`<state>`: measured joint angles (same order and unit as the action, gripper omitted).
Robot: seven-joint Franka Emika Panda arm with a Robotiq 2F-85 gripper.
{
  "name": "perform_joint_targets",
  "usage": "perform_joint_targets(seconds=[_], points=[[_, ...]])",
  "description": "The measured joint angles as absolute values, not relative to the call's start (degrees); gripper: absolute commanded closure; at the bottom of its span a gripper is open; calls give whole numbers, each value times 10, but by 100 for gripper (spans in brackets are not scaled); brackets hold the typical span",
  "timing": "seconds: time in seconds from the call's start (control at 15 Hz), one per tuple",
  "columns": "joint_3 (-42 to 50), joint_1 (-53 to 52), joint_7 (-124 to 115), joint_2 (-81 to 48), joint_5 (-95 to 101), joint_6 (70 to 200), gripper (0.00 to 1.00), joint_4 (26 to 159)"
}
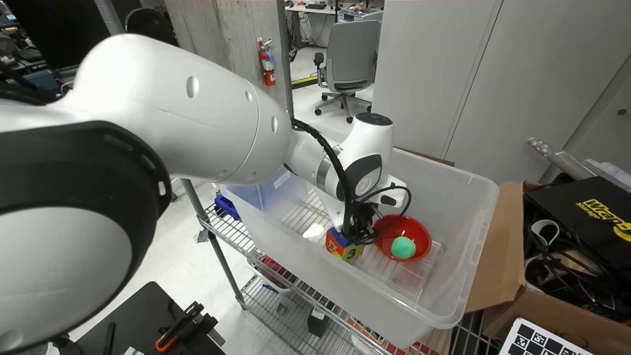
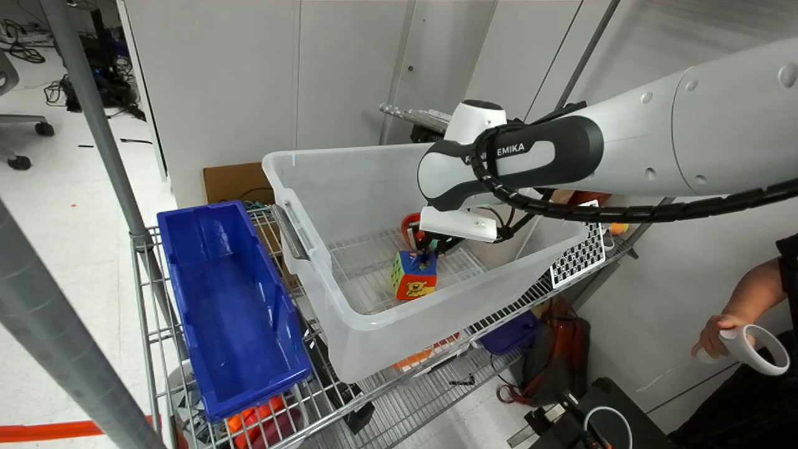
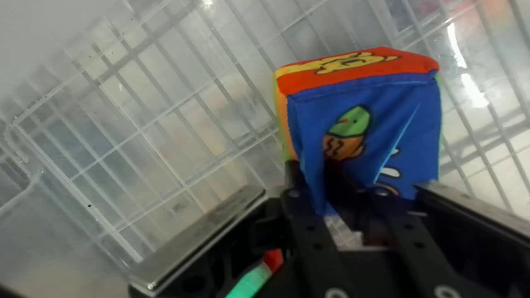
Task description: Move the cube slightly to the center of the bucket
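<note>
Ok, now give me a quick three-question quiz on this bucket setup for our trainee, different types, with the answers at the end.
1. True or false: the ball sits in the bowl.

2. What is the end effector pinching?
a) the bowl's rim
b) the ball
c) an edge of the cube

3. Fill in the colour: the cube is in the bucket, and its top face is mostly ____.

Key: 1. True. 2. c. 3. Blue.
</note>
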<state>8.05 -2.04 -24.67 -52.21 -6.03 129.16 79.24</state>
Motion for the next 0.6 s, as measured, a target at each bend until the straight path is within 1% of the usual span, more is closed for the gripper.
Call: perform_joint_targets(seconds=[0.27,0.4,0.6], points=[[97,-36,-285,-514,-42,1263,14,810],[109,-52,-304,-491,-24,1243,1,837],[112,-73,-308,-427,-5,1224,0,890]])
